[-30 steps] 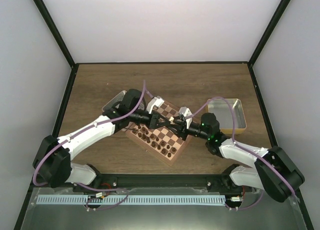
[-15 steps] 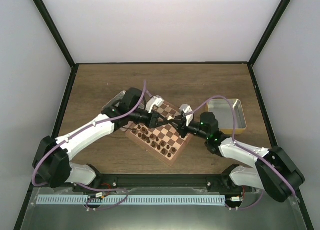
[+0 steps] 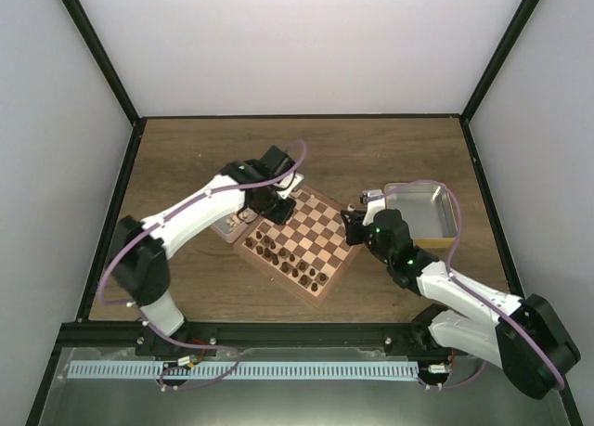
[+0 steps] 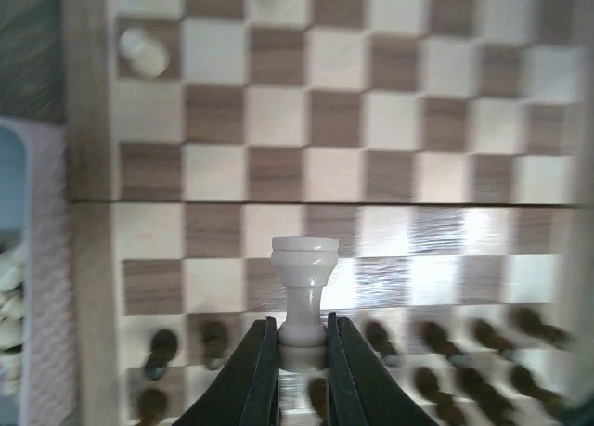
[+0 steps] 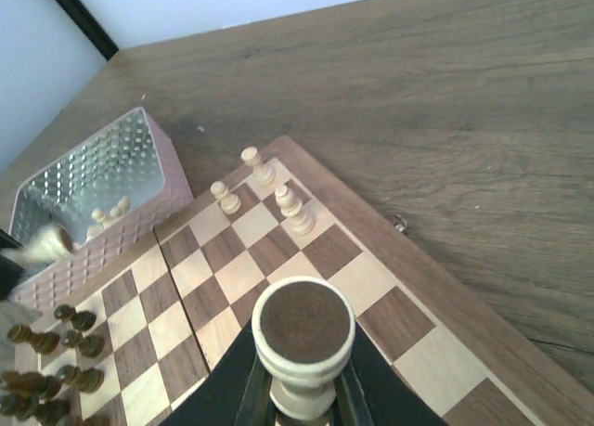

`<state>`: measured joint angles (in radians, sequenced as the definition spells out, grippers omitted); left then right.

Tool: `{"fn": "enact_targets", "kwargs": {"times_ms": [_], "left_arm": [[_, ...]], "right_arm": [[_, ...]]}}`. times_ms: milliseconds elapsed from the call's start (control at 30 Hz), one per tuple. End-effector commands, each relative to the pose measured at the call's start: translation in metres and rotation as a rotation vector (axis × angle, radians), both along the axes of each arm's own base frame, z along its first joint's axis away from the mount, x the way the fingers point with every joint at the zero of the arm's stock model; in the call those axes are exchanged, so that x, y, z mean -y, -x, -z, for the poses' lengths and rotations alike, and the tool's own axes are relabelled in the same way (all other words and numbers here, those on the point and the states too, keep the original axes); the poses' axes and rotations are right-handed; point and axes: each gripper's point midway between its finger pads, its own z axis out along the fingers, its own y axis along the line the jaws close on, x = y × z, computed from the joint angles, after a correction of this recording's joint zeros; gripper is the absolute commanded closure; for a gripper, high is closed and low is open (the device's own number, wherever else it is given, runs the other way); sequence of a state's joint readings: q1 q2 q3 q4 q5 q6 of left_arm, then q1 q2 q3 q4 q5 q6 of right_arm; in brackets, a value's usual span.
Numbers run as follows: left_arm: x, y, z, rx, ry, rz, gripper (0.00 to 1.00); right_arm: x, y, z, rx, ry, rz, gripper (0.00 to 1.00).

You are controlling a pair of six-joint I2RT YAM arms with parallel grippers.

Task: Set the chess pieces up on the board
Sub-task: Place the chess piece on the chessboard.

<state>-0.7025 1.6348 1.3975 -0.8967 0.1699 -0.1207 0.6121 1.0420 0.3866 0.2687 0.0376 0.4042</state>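
Beige chess piece (image 4: 304, 277) in left gripper (image 4: 303, 328); clear only from its wrist

The board (image 3: 316, 236) is chequered in light tan and dark brown squares, inside a reddish-brown rim. Between my black left fingers (image 4: 260, 370), the rook (image 4: 303, 287) is pale beige, almost cream. Between my black right fingers (image 5: 369, 389), the chess piece (image 5: 303, 347) is the same beige, with a round dark brown sole. The light pieces (image 5: 295, 211) standing on the board are beige; the dark pieces (image 4: 436, 338) are deep brown. The left tray (image 5: 102, 175) is silver with a fine dotted pattern; the right tray (image 3: 422, 213) is plain silver. The table (image 3: 371, 148) is brown wood grain.
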Motion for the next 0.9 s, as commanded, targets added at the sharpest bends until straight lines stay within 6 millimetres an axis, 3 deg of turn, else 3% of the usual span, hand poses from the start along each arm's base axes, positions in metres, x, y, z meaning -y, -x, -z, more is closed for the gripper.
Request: {"fn": "enact_targets", "kwargs": {"times_ms": [0, 233, 400, 867], "left_arm": [[-0.046, -0.01, 0.026, 0.004, -0.368, -0.027, 0.94], [-0.032, -0.031, 0.05, -0.045, -0.45, -0.027, 0.89], [-0.028, -0.029, 0.07, -0.108, -0.483, 0.008, 0.88], [-0.026, -0.015, 0.091, -0.176, -0.527, 0.06, 0.82]], "right_arm": [[0.018, -0.003, -0.008, 0.005, -0.029, 0.112, 0.95], [0.02, 0.004, -0.011, 0.034, -0.036, 0.097, 0.93], [0.016, 0.007, -0.017, 0.062, -0.038, 0.055, 0.91], [0.013, 0.009, -0.013, 0.058, -0.054, 0.039, 0.91]]}}
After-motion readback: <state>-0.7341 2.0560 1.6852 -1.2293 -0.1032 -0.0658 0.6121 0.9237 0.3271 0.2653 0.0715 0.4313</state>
